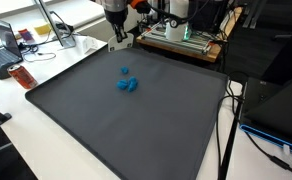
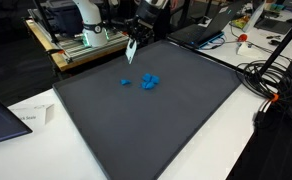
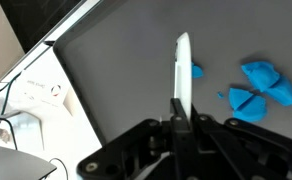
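Hovering over the mat [image 1: 106,120], the jaws are pinching a white strip [image 3: 183,70] (fully shut on it); blue pieces [image 3: 258,88] are lying untouched.

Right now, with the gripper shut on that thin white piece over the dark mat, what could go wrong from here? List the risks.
1. The gripper pinches the white piece by one end only, so it might slip or twist out.
2. The blue pieces lie loose on the dark mat nearby; a low sweep could scatter them.
3. The gripper hangs near the mat's edge, so a dropped piece might land off it.
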Robot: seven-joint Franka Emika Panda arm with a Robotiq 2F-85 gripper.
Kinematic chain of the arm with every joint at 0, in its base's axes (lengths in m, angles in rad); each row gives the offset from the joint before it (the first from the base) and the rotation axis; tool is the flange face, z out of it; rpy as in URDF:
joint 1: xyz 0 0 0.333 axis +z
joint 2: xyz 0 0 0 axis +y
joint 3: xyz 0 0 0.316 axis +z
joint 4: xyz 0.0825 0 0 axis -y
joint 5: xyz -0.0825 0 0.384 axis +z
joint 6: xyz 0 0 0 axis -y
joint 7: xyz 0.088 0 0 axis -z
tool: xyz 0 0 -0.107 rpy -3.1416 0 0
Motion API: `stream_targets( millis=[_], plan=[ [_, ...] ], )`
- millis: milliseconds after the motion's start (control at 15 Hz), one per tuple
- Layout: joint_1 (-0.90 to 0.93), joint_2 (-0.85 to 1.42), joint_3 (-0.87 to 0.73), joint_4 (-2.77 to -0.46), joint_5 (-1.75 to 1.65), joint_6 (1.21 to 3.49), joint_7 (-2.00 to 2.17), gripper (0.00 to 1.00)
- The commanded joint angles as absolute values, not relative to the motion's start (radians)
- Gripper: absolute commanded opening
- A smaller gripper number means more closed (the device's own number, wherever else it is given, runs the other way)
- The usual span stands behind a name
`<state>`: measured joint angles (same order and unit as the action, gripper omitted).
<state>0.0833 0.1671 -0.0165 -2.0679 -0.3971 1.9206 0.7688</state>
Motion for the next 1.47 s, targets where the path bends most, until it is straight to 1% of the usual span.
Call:
stream_targets(
  millis=[0, 333, 400, 867, 1400],
  plan=[
    [0.085, 0.174, -0.012, -2.055, -0.397, 1.916, 0.774, 0.04],
    [0.085, 0.183, -0.013, -2.045, -0.397, 1.915, 0.777, 0.04],
    [0.085, 0.183, -0.013, -2.045, -0.397, 1.915, 0.777, 0.01],
    [0.150, 0.168, 0.026, -1.993, -0.441, 1.744, 0.868, 0.01],
    [0.242, 0.258, 0.085, -1.871, -0.567, 1.588, 1.060, 0.01]
  ],
)
